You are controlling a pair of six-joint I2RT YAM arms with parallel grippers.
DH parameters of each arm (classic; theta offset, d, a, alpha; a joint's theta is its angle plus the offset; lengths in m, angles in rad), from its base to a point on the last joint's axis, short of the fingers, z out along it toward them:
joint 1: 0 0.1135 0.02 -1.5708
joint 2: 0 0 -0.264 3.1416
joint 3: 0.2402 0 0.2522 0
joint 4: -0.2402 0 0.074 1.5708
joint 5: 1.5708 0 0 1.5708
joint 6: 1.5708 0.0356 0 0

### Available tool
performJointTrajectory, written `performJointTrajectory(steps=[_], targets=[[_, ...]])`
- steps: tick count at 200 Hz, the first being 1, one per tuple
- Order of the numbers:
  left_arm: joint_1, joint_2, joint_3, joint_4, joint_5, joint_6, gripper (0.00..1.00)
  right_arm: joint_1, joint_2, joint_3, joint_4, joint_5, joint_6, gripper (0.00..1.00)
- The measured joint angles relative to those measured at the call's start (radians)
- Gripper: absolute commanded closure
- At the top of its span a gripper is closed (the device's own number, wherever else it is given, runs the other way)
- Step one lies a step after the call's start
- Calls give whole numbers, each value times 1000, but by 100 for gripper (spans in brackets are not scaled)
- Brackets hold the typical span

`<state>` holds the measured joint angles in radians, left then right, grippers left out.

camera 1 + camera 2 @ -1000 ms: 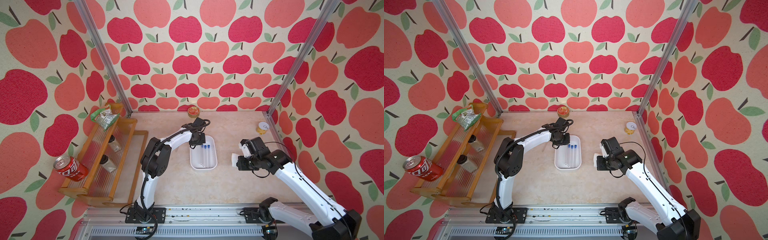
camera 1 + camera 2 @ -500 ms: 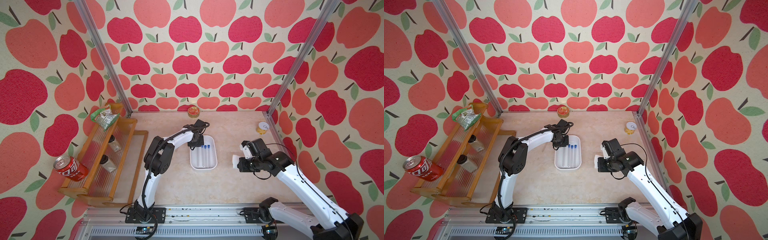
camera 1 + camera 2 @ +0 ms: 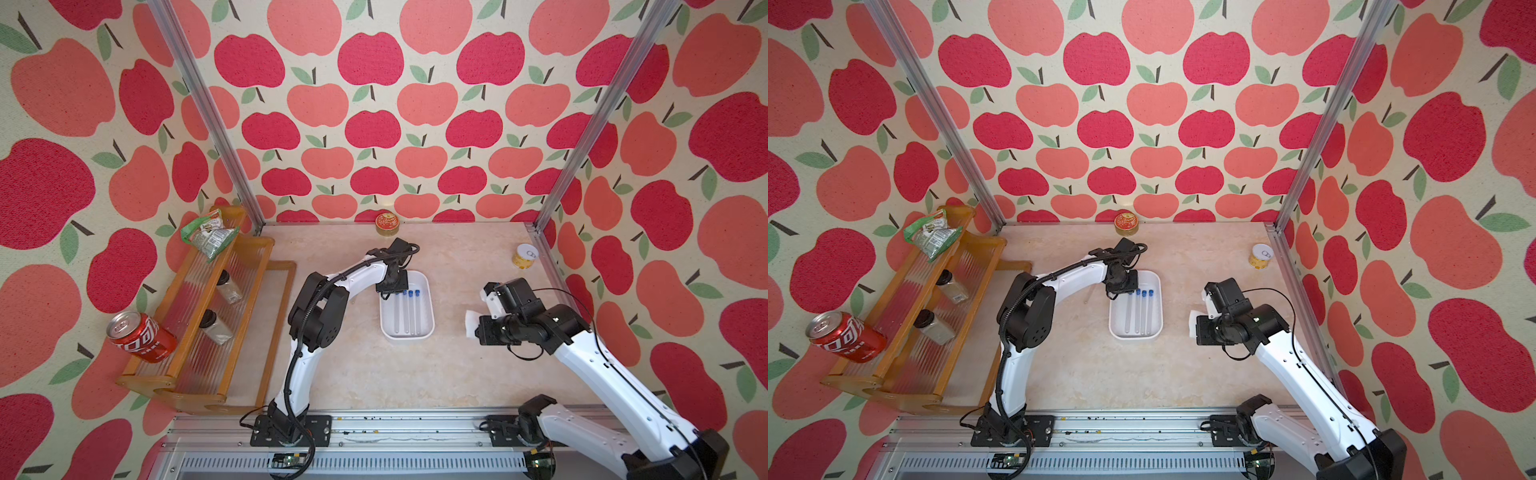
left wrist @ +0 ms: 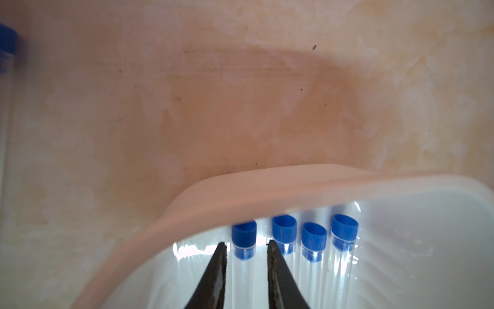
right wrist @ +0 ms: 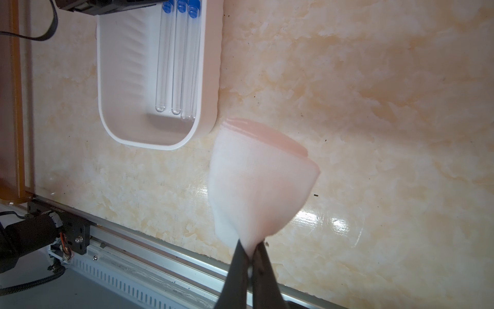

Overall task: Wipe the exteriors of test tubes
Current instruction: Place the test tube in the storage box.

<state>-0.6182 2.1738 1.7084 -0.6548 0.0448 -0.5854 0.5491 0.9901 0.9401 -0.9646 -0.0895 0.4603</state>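
Left wrist: 4 test tubes (image 4: 314, 238) in tray (image 4: 240, 192), left claw (image 4: 246, 244) narrowly apart; right claw (image 5: 251, 248) pinching cloth (image 5: 256, 187).

In both top views we look steeply down from high above the front rail over the whole surface (image 3: 457, 374), facing the back wall. Our left wrist view sits very close over one end of the white tray (image 4: 267, 187), with the left gripper (image 4: 247, 243) at bottom centre. Our right wrist view stands farther back, with the right gripper (image 5: 251, 247) and white cloth (image 5: 256, 187) mid-frame and the same tray at upper left.
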Motion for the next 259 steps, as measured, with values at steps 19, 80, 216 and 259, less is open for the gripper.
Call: performJointTrajectory(steps=[19,80,216,259], targets=[[-2,-8,0,-1,10,0,72,0,0,0,1,-3,0,100],[5,-206,1,-60,34,9,40,-2,37,0,40,-46,-15,100],[311,-7,314,-423,-15,318,0,-2,158,42,119,-88,-38,100],[335,24,291,-395,-5,323,6,-28,195,42,119,-93,-45,100]])
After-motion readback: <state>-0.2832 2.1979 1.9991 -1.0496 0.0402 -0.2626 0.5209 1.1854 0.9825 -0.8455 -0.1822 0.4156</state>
